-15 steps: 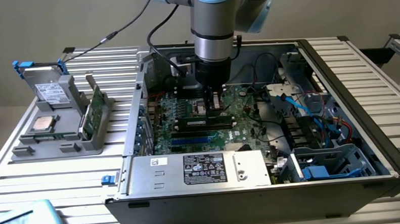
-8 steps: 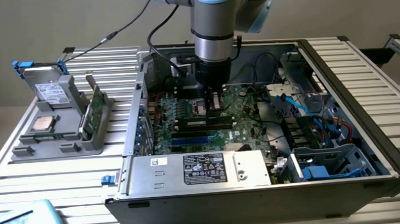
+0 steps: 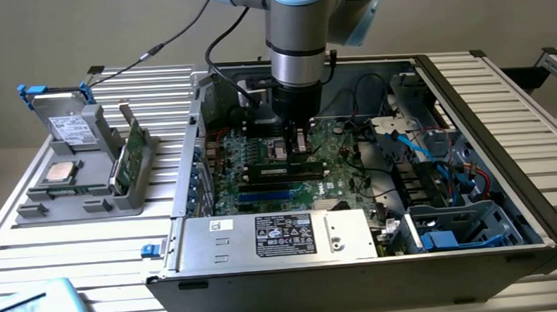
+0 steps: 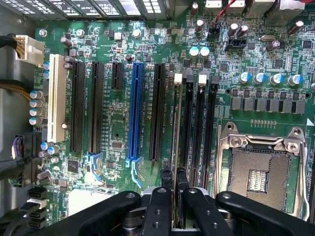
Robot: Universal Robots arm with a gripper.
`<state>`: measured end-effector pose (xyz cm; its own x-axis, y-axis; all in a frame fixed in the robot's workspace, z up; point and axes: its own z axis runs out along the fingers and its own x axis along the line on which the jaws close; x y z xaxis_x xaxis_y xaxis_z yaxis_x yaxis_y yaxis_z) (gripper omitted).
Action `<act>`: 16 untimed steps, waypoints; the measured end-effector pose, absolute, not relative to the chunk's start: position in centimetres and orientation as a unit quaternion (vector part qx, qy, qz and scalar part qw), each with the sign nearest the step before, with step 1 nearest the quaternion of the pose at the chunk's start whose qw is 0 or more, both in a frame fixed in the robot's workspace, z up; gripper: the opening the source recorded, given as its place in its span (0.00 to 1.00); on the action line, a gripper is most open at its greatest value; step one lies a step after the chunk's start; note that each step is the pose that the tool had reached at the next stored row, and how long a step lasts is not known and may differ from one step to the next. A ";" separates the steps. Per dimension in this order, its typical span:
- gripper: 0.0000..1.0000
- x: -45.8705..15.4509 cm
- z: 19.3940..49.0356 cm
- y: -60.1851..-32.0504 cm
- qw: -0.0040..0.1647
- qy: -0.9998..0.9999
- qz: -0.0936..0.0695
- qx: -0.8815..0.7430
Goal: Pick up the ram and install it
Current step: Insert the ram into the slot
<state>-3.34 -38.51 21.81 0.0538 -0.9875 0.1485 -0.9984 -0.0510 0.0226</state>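
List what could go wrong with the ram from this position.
1. The ram, held edge-on in the fingers, hangs over the black memory slots. If it is slightly off line, it could jam on a slot's wall.
2. The open processor socket lies right beside those slots. A slip could strike its exposed contacts.

Gripper (image 4: 174, 179) vertical, fingers nrly closed

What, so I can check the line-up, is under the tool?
The ram, held edge-on in the tool, above the black memory slots of the green board. The slot right under the ram is covered by it.
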 end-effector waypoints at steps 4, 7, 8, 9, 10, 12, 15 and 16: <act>0.14 -3.3 21.8 -38.5 0.059 -0.686 0.046 0.723; 0.16 -3.3 21.8 -38.5 0.059 -0.686 0.046 0.723; 0.16 -3.3 21.8 -38.5 0.059 -0.686 0.046 0.723; 0.22 -3.3 21.8 -38.5 0.059 -0.686 0.046 0.723; 0.22 -3.3 21.8 -38.5 0.059 -0.686 0.046 0.723; 0.34 -3.3 21.8 -38.5 0.059 -0.686 0.046 0.723; 0.46 -3.3 21.8 -38.5 0.059 -0.686 0.046 0.723; 0.46 -3.3 21.9 -38.5 0.059 -0.686 0.046 0.723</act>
